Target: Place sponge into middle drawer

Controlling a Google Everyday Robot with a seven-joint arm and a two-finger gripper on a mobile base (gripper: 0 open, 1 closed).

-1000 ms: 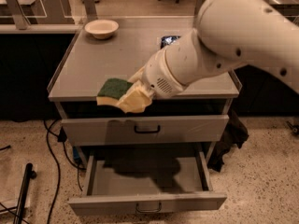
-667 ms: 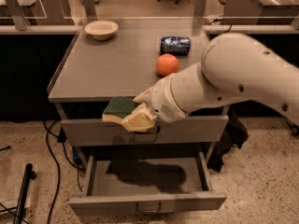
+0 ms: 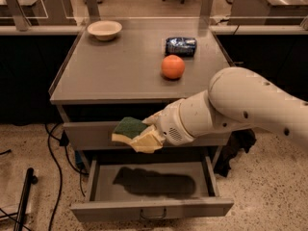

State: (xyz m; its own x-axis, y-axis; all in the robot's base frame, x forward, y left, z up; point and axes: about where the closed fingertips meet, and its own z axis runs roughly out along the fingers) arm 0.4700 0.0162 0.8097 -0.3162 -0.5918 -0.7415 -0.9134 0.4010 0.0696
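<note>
Starting at the gripper (image 3: 147,137), we find it in front of the upper drawer front (image 3: 86,134), at the end of the white arm (image 3: 240,105) that reaches in from the right. Its pale fingers (image 3: 144,144) are clamped onto the sponge (image 3: 127,128) and hold it in the air. The sponge sits green side up with the yellow foam beneath, and it projects to the left of the gripper.

Directly below, the middle drawer (image 3: 192,207) is pulled well out. The sponge hangs above its left half and is well apart from its floor. A dark shadow (image 3: 154,183) lies across that grey floor. We note 1 small loop handle (image 3: 153,214) at the centre of the drawer front.

On the table top (image 3: 120,66) above we record 3 items:
- an orange (image 3: 173,67) right of centre
- a blue packet (image 3: 181,46) just behind the orange
- a pale bowl (image 3: 104,30) at the far left corner

Dark cables (image 3: 53,153) trail over the speckled floor to the left of the cabinet.
</note>
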